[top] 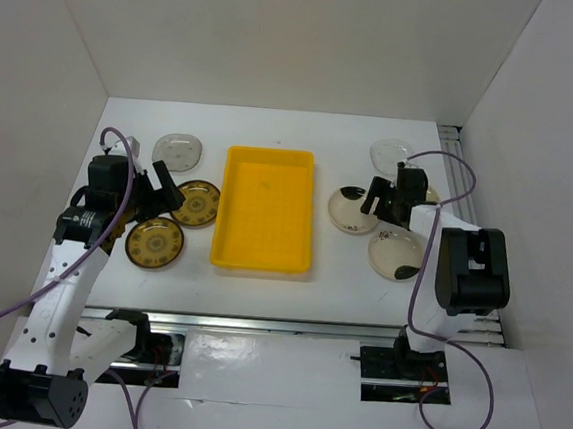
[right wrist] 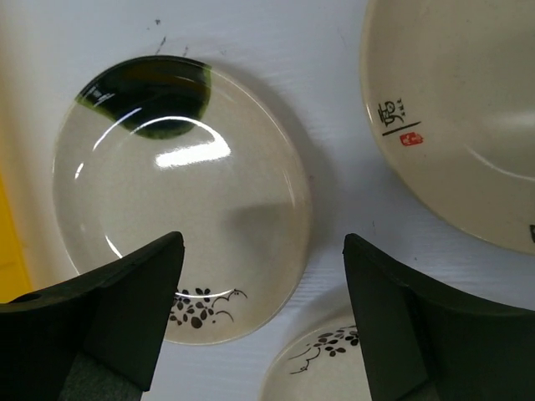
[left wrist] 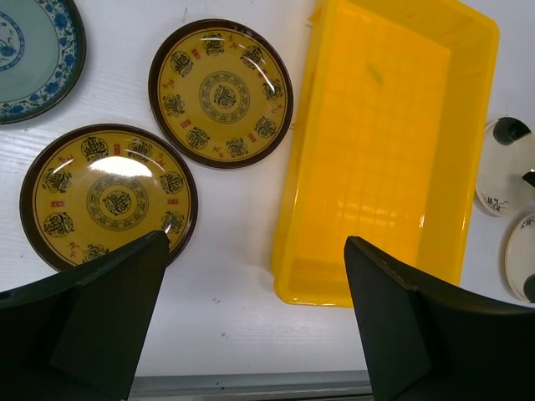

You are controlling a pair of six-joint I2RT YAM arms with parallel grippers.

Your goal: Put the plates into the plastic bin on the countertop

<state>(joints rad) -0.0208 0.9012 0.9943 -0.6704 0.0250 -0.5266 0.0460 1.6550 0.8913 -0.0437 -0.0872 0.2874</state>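
Inside plastic bin [top: 266,208] nothing lying yet; plates [top: 153,243] waiting at its 3 and 9 o'clock; left pincer [left wrist: 257,242], right pincer [right wrist: 263,237] hovering wide, empty.

The left arm [top: 62,290] rises from its base at the near left, its wrist bent toward the right. The left gripper [top: 171,192] points downward, its jaws spread wide. The right arm [top: 470,271] folds at the elbow on the far right and reaches leftward. The right gripper [top: 378,198] also faces down, jaws wide apart.
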